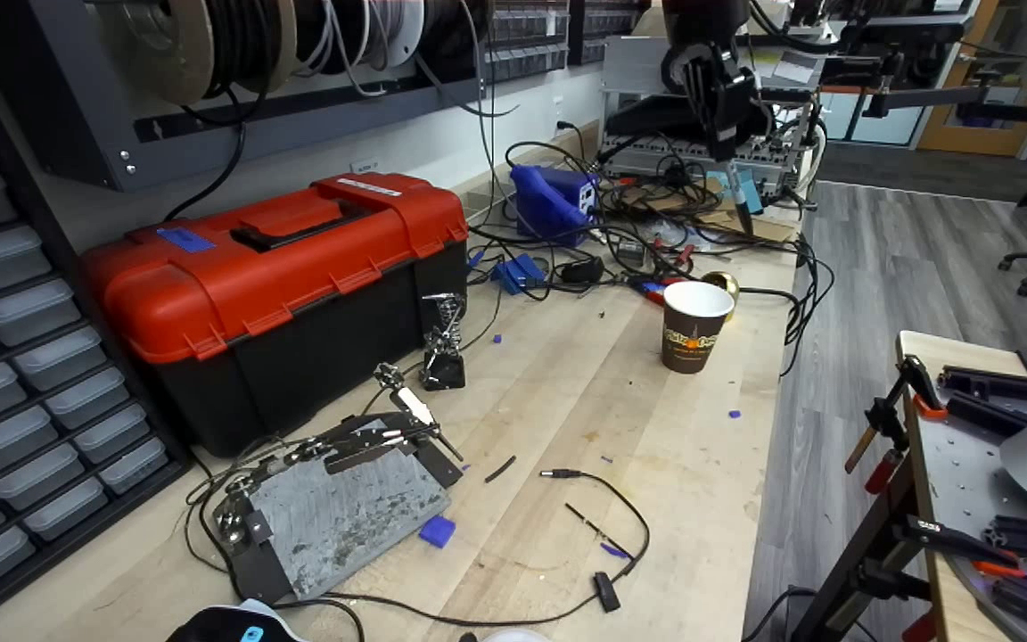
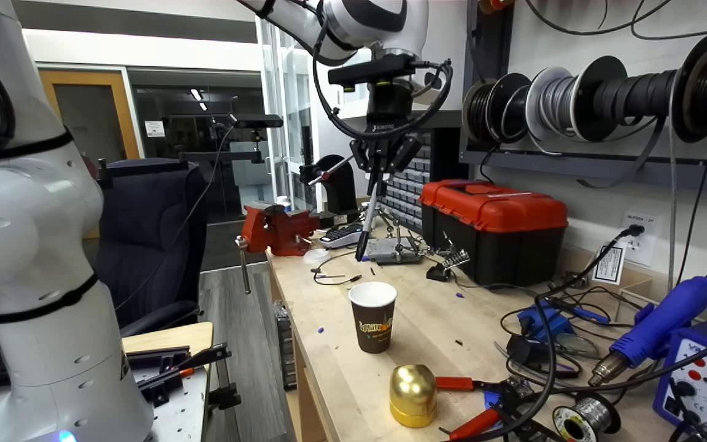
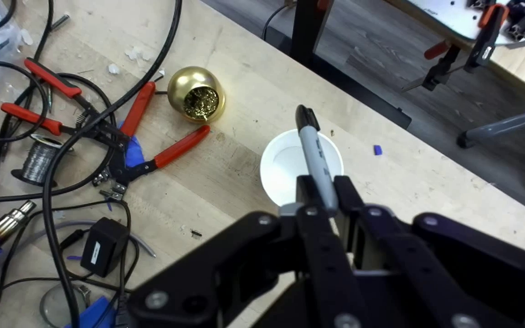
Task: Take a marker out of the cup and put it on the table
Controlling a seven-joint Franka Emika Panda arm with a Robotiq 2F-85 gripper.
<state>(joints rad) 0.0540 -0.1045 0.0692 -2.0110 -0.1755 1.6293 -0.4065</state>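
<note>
The marker [image 1: 736, 189] is grey with a black capped end pointing down. It also shows in an exterior view [image 2: 368, 216] and in the wrist view [image 3: 316, 152]. My gripper [image 1: 724, 153] is shut on its upper grey end, seen also in an exterior view [image 2: 376, 177] and the wrist view [image 3: 322, 193]. The marker hangs slightly tilted, its black end above the cup's rim and apart from it. The brown paper cup [image 1: 690, 341] stands upright on the wooden table [image 1: 656, 437], also in an exterior view [image 2: 373, 325]. In the wrist view the white inside of the cup [image 3: 284, 161] shows no marker.
A gold ball-shaped holder [image 2: 413, 393] stands near the cup. Red-handled pliers [image 3: 171, 152], black cables [image 3: 53, 218] and a blue soldering unit [image 2: 706, 368] lie beyond it. A red toolbox [image 1: 282, 267] stands by the wall. The table's edge [image 1: 768, 428] runs close to the cup.
</note>
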